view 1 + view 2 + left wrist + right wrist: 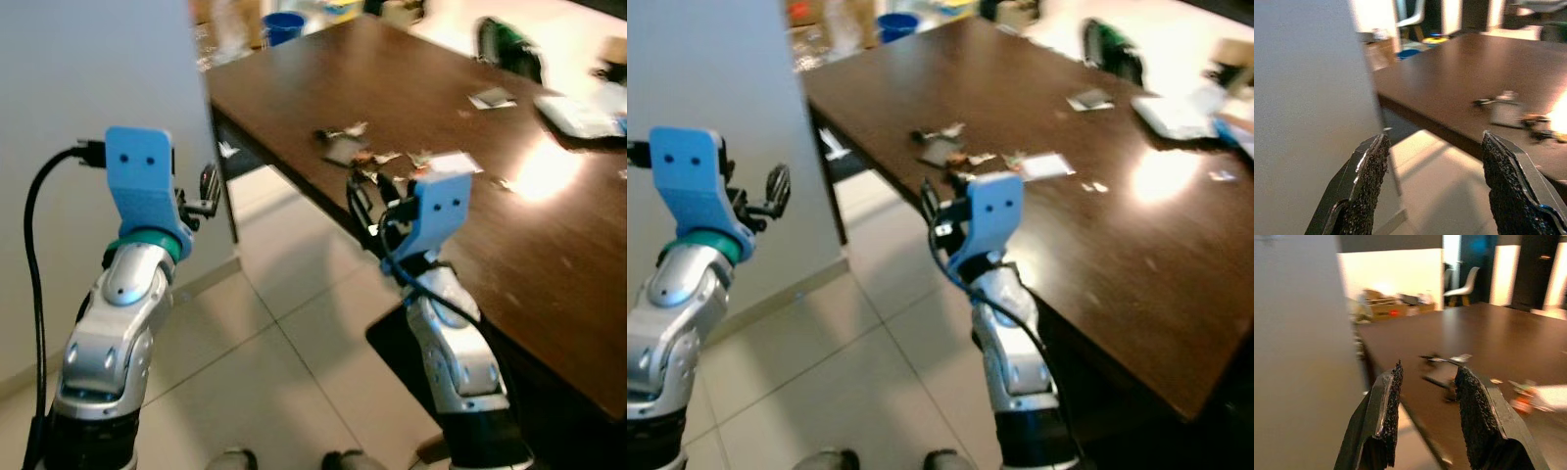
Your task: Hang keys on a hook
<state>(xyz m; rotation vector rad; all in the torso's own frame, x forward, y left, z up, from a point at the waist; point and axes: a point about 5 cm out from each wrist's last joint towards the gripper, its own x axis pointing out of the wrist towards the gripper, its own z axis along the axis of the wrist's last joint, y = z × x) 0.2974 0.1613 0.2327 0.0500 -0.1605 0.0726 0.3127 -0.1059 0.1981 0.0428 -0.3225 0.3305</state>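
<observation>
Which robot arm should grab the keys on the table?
Probably the right. Its end effector is open at the table edge, pointing toward the keys. The left end effector, also open, is off beside the wall.

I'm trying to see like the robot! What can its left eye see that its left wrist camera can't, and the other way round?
Left eye view: both silver arms, the right gripper and the robot's feet. Left wrist view: the left gripper up close, its rough black fingers spread open, and a white chair far back. Both: the brown table, the grey wall, the tiled floor and small clutter on the table.
</observation>
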